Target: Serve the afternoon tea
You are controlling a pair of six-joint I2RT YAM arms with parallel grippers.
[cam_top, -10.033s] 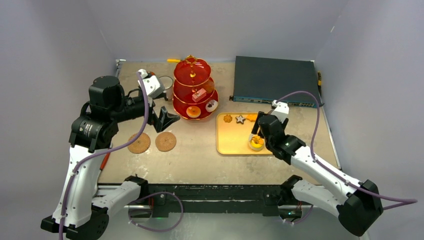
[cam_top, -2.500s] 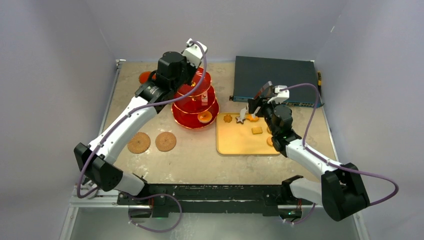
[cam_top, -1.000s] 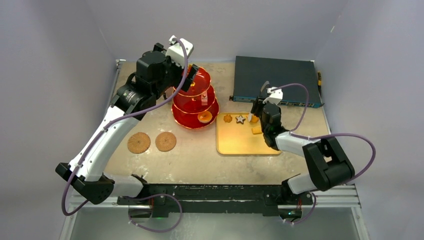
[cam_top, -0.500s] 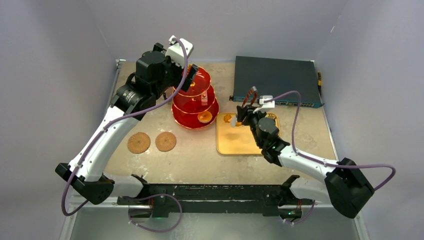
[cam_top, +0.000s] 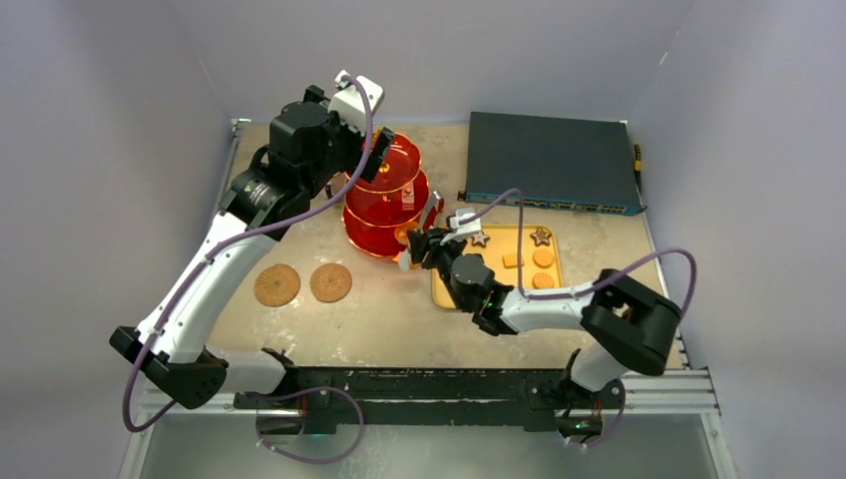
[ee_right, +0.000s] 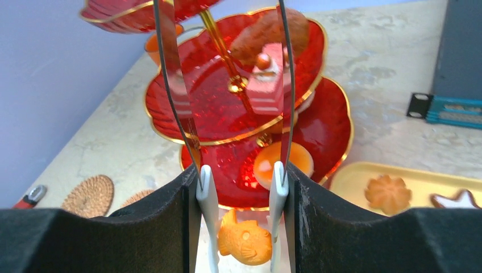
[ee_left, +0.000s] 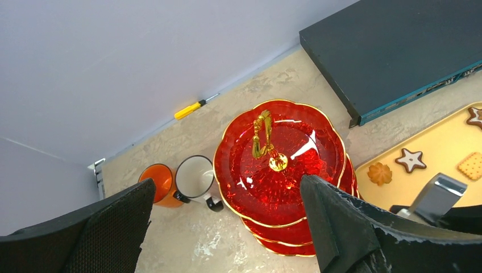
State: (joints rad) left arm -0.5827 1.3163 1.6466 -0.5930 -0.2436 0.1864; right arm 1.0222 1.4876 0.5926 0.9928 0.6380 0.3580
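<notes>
The red three-tier stand point(cam_top: 371, 236) with its gold handle point(ee_left: 262, 133) stands mid-table. My left gripper point(ee_left: 227, 227) hovers open above its top tier, holding nothing. An orange mug point(ee_left: 159, 183) and a white mug point(ee_left: 196, 177) sit just left of the stand. My right gripper point(ee_right: 241, 182) is shut on tongs point(ee_right: 207, 196), whose white tips pinch a fish-shaped pastry point(ee_right: 245, 242) in front of the bottom tier. A pink cake point(ee_right: 266, 85) and a brown pastry point(ee_right: 256, 40) lie on the middle tier. An orange tart point(ee_right: 267, 162) lies on the bottom tier.
The yellow tray point(cam_top: 494, 287) right of the stand carries star cookies point(cam_top: 479, 239) and several round and square ones point(cam_top: 543, 257). A dark electronics box point(cam_top: 549, 160) fills the back right. Two woven coasters point(cam_top: 277, 285) lie front left. A yellow screwdriver point(ee_left: 190, 109) lies by the back wall.
My right arm has swung left from over the tray to the front of the stand, carrying the tongs and the fish pastry. The left arm has moved in above the stand.
</notes>
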